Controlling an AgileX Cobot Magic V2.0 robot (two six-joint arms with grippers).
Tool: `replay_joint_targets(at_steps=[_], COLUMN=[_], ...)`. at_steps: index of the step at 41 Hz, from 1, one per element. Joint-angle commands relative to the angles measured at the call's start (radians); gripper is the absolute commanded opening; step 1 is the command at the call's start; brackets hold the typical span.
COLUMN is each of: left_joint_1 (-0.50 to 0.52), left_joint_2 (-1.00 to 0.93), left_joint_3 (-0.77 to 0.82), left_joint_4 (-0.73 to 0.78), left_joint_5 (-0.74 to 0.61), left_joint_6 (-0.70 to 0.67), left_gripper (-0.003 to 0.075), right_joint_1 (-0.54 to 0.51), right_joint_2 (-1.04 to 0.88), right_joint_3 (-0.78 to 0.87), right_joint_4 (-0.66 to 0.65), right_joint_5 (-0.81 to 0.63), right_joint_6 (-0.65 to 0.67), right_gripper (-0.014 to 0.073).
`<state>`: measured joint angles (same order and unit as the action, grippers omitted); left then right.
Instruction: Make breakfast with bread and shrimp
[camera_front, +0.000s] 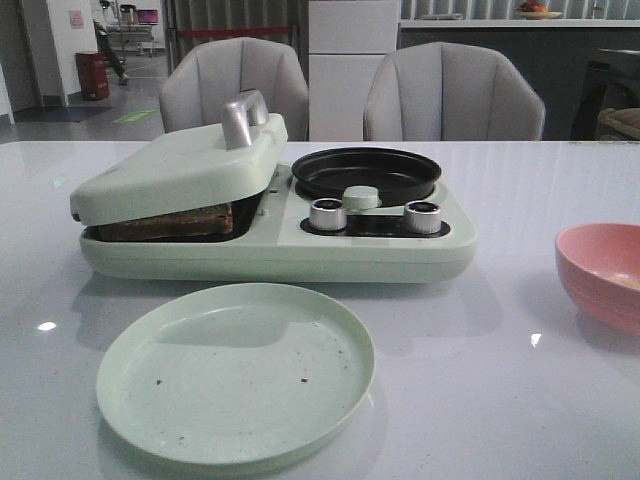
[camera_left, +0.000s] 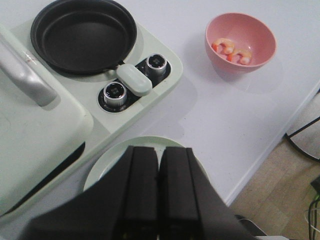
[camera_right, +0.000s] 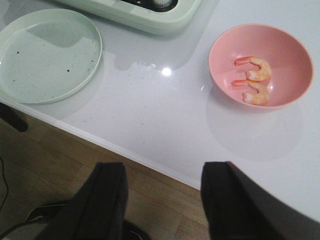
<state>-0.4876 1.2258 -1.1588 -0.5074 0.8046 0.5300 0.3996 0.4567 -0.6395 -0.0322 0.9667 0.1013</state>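
Observation:
The bread (camera_front: 165, 222) shows as a browned slab under the nearly lowered lid (camera_front: 170, 170) of the pale green breakfast maker (camera_front: 300, 245). Two shrimp (camera_right: 252, 80) lie in the pink bowl (camera_right: 285, 50) at the table's right; the left wrist view shows the shrimp (camera_left: 232, 50) too. My left gripper (camera_left: 160, 150) is shut with nothing in it, hanging over the near edge of the empty green plate (camera_left: 107, 162). My right gripper (camera_right: 162, 172) is open and empty, out past the table's front edge, short of the bowl. Neither gripper shows in the front view.
An empty black pan (camera_front: 365, 172) sits on the maker's right half, behind two silver knobs (camera_front: 327, 214). The green plate (camera_front: 235, 370) carries dark crumbs. The pink bowl (camera_front: 603, 275) stands at the far right. Two grey chairs (camera_front: 450, 95) stand behind the table.

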Motion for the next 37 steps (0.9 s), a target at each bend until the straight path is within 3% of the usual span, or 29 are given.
replay_joint_targets(at_steps=[1,12,21,37], left_joint_1=[-0.016,0.018,0.025,0.025], left_joint_2=[-0.12,-0.377,-0.495,-0.509], left_joint_3=[0.055,0.289,0.374,0.374], left_joint_4=[-0.014,-0.007,-0.033,-0.043], left_joint_5=[-0.085,-0.163,-0.161,-0.164], left_joint_6=[-0.001,-0.019,-0.019,-0.019], left_gripper=[0.01,0.01,0.0099,0.0099], right_joint_1=[-0.001,-0.001,-0.001,-0.038], right_joint_2=[0.006,0.006,0.025,0.338], right_joint_3=[-0.026,-0.026,-0.026,-0.154], right_joint_4=[-0.014,-0.012,-0.018,-0.292], right_joint_5=[-0.068,-0.098,-0.076,0.064], right_joint_6=[0.001,0.001,0.003,0.219], right_gripper=[0.0447,0.0447,0.0447,0.0447])
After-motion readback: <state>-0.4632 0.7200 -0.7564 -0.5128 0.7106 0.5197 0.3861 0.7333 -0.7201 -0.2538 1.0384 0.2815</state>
